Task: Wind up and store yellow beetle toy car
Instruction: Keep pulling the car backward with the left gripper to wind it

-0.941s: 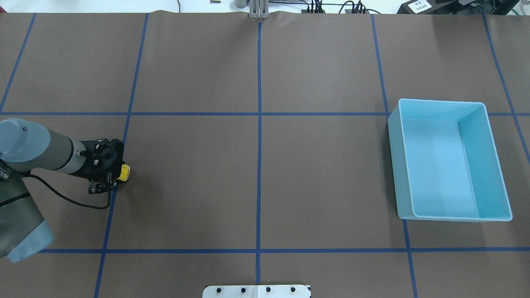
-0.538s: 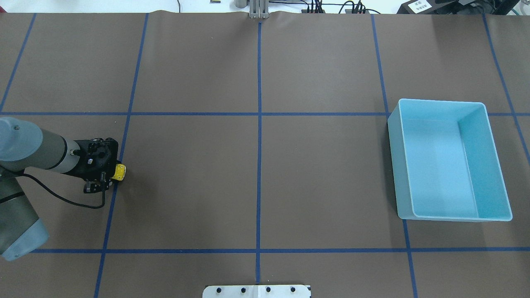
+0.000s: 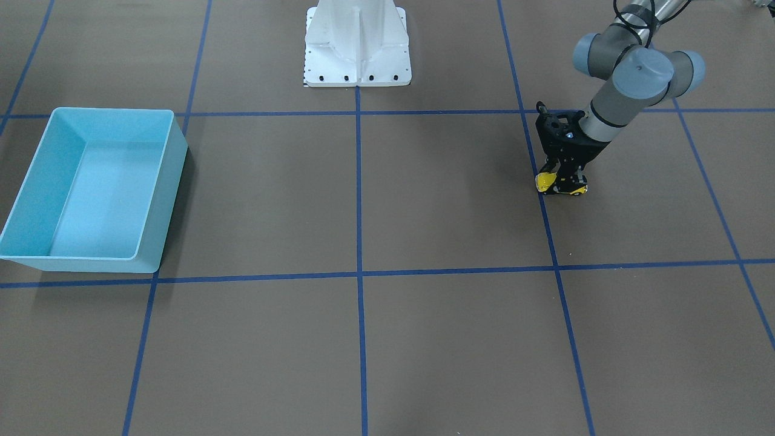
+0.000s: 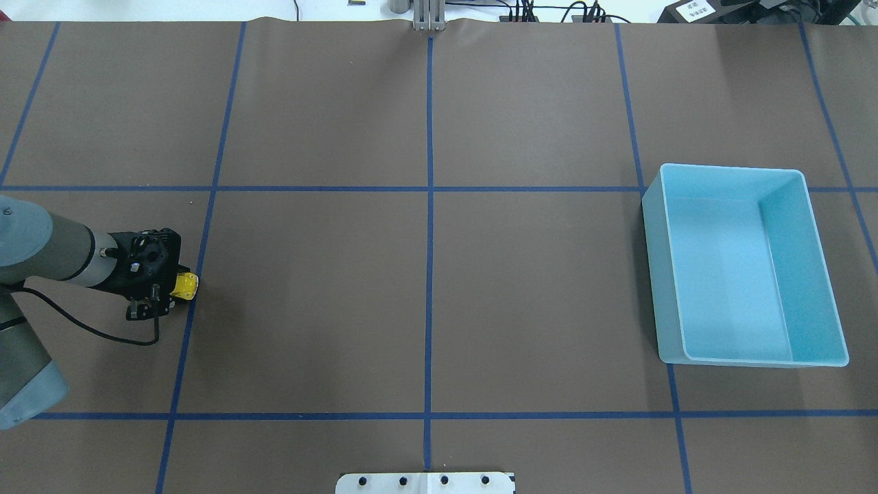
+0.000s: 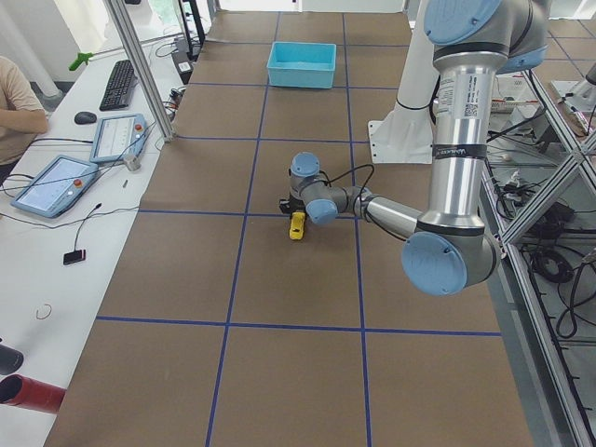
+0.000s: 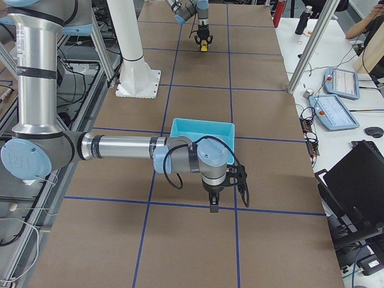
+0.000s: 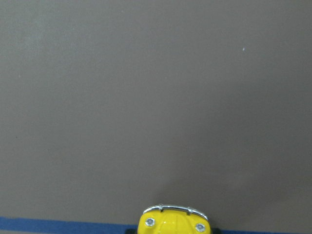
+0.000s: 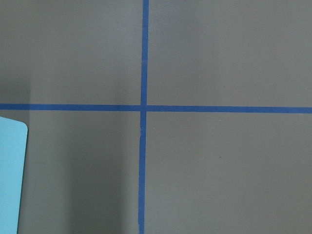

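The yellow beetle toy car (image 4: 185,286) is down on the brown table cover (image 4: 309,309) at the middle left of the overhead view. It's lying right up against one of the blue tape lines (image 4: 207,233), well apart from the light blue bin (image 4: 799,274) over on the right side. The left gripper (image 3: 563,181) has it: the two black fingers are closed down over the middle of the car, so only the yellow ends poke out either side. The wheels look to be on the cover, though it's honestly too small to swear by.

The long axis runs roughly left-right in the overhead view. The end sticking out of the gripper toward the right, the bin side, is the one the left wrist camera catches at bottom centre. It's rounded yellow with a chrome bumper (image 7: 173,207) and two little round lights. In the front-facing view the axis goes left-right too, with the left end a bit higher in frame and touching the tape line.

The right gripper (image 6: 229,203) only turns up in the exterior right view, just below the bin in the frame. I can't tell from there how far apart its fingers are.

Writing-wise, there's a white label (image 4: 693,10) in the upper right corner of the overhead view. There's also a sticker (image 5: 463,93) on the upright tube of the left arm (image 5: 456,177) in the exterior left view. Both are too small to read.
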You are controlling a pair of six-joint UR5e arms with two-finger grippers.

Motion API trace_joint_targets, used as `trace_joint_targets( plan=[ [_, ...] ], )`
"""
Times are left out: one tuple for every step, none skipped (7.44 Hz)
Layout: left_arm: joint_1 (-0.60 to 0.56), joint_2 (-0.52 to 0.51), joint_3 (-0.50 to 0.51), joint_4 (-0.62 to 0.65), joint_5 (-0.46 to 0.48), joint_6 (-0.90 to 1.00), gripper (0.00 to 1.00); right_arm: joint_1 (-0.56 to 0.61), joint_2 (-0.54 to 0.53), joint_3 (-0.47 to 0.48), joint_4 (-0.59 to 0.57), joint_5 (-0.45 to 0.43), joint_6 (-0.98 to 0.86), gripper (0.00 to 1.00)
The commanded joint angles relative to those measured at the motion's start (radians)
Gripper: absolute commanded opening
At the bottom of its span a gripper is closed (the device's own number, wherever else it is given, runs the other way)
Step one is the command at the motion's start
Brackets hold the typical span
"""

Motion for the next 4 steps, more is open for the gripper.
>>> trace_joint_targets(
  plan=[
    [-0.015,0.015,0.005,-0.025,-0.019,0.002,0.03,0.004,0.0,0.0,0.0,0.0,0.0,1.0],
    [-0.018,0.025,0.005,-0.032,-0.02,0.011,0.03,0.006,0.0,0.0,0.0,0.0,0.0,1.0],
    [-0.02,0.034,0.005,-0.037,-0.029,0.021,0.03,0.01,0.0,-0.002,0.002,0.017,-0.003,1.0],
    [-0.022,0.039,0.005,-0.039,-0.031,0.022,0.03,0.013,-0.006,0.0,0.002,0.02,-0.005,1.0]
  ],
)
